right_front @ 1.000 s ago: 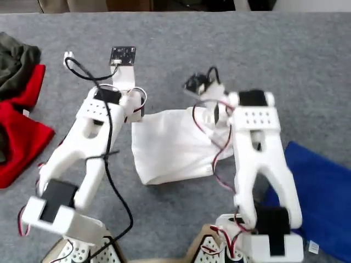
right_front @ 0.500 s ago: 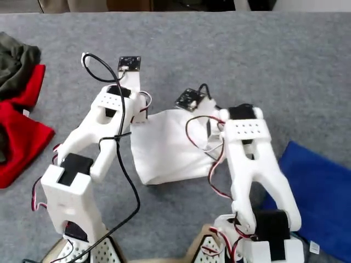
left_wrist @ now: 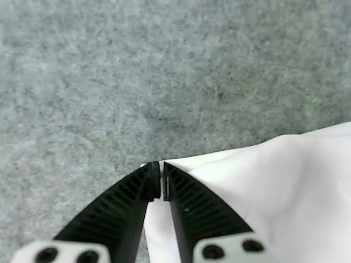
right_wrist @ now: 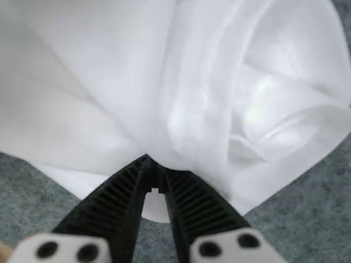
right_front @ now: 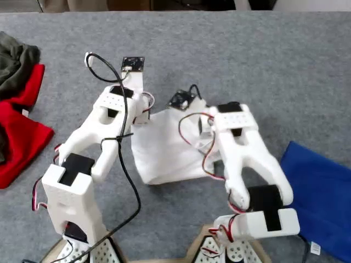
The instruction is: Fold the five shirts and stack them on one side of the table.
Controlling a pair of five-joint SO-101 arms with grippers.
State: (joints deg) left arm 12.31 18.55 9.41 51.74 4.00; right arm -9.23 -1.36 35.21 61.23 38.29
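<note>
A white shirt [right_front: 164, 153] lies partly folded in the middle of the grey table. My left gripper [right_front: 143, 116] is at its far left corner; the left wrist view shows the black fingers [left_wrist: 131, 200] shut on that corner of the white shirt [left_wrist: 274, 186]. My right gripper [right_front: 204, 127] is over the shirt's near right part. In the right wrist view it is shut on a bunched fold of the white cloth [right_wrist: 109, 82], which rolls over itself beyond the tips.
A red shirt [right_front: 19, 131] and a dark green one [right_front: 13, 60] lie crumpled at the left edge. A blue shirt [right_front: 318, 192] lies flat at the right near corner. Bare grey table [right_front: 263, 55] stretches across the far side.
The right arm has swung left over the white shirt, drawing its right edge inward. The left arm shifted slightly right and stayed on its corner.
</note>
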